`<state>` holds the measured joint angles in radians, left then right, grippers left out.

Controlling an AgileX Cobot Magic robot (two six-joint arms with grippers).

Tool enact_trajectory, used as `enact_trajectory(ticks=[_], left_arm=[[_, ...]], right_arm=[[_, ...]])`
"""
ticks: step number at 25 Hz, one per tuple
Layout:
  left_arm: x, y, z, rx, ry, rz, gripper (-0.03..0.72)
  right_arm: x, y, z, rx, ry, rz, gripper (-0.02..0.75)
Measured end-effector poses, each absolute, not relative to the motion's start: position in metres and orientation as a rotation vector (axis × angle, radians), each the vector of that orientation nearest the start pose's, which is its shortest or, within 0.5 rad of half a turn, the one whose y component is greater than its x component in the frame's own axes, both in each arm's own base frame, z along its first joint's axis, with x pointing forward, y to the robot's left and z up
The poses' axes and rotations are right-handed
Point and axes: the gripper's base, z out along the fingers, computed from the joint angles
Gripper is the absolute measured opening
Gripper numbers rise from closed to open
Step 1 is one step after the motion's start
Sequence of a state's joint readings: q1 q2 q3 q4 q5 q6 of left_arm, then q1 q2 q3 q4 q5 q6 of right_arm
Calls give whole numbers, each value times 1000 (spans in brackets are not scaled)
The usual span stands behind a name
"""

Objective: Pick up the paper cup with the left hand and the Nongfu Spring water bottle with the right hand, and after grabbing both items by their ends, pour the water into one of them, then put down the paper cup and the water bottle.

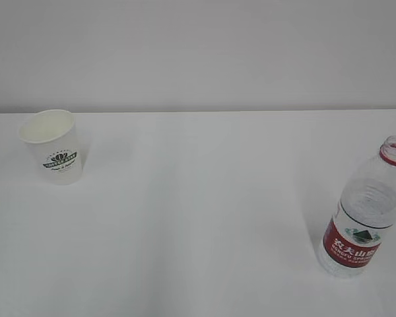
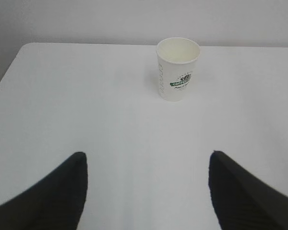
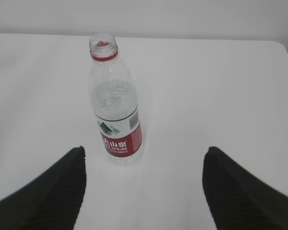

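Note:
The white paper cup (image 1: 53,146) with its dark logo stands upright at the table's far left; neither arm shows in the exterior view. In the left wrist view the cup (image 2: 177,69) stands well ahead of my left gripper (image 2: 148,158), whose black fingers are spread wide with only bare table between them. The Nongfu Spring water bottle (image 1: 364,211), uncapped, with a red neck ring and red label, stands upright at the right. In the right wrist view the bottle (image 3: 115,105) stands just ahead of my open right gripper (image 3: 144,153), nearer its left finger. Its water level is hard to make out.
A white table (image 1: 198,218) meets a pale wall at the back. Its left edge (image 2: 5,76) shows in the left wrist view and its right corner (image 3: 285,50) in the right wrist view.

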<state>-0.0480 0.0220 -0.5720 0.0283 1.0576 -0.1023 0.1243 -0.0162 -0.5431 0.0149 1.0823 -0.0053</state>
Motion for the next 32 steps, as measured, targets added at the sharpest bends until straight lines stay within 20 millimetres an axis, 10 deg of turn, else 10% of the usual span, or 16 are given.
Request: enact_trajectory(ticks=[32], left_arm=[[84,-3,320,-41,1958,-68,570]], right_arm=[[51,7,320,-151,1832,73,568]])
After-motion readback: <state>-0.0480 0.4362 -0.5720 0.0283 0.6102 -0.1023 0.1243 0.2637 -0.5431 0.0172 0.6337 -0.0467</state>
